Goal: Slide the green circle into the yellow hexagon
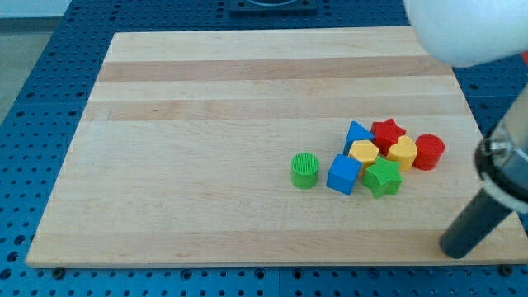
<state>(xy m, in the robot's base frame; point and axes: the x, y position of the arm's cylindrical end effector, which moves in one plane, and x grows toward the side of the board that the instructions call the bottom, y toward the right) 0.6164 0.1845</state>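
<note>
The green circle (304, 170) stands alone on the wooden board (206, 124), just left of a cluster of blocks. The yellow hexagon (363, 153) sits in that cluster, behind a blue cube (344, 174) that lies between it and the green circle. My tip (454, 249) is at the board's lower right, well to the right of and below all the blocks, touching none. The dark rod slants up toward the view's right edge.
The cluster also holds a blue triangle (357, 132), a red star (387, 131), a second yellow block (403, 152), a red cylinder (428, 152) and a green star (383, 177). A white arm part (462, 29) fills the top right corner. Blue perforated table surrounds the board.
</note>
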